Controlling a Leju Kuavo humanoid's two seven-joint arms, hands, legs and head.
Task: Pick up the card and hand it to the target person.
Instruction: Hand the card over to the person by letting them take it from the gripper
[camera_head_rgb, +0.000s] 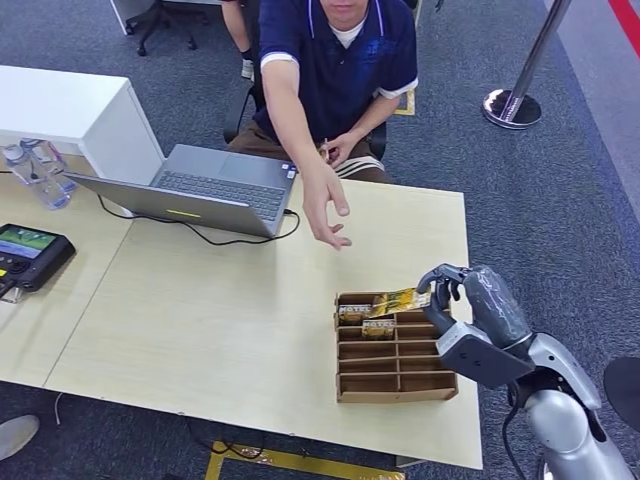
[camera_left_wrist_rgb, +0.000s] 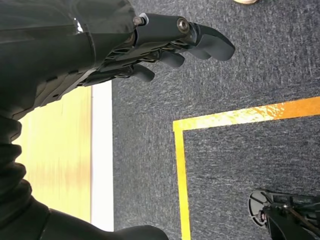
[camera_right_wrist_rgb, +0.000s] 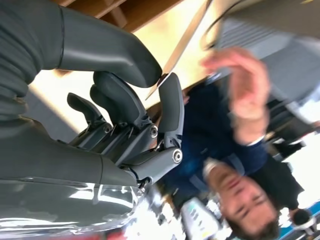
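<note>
Pinching one gold card (camera_head_rgb: 398, 300) between thumb and fingers: right robot hand (camera_head_rgb: 453, 295), over the one slotted cardboard box (camera_head_rgb: 392, 385) on the tabletop (camera_head_rgb: 226, 320). Hanging beside the tabletop edge, fingers loosely extended, holding nothing: left robot hand (camera_left_wrist_rgb: 158, 45). Sitting further left: one laptop (camera_head_rgb: 211, 190), one handheld screen (camera_head_rgb: 30, 255). Reaching toward the card: one person's hand (camera_head_rgb: 326, 205). Remaining in the box: two gold cards (camera_head_rgb: 366, 318), print too small to read.

head: looking down on table (camera_head_rgb: 226, 320) | left wrist: facing carpet (camera_left_wrist_rgb: 245, 65) closely | right wrist: facing seated person (camera_right_wrist_rgb: 211, 135), shared with head
</note>
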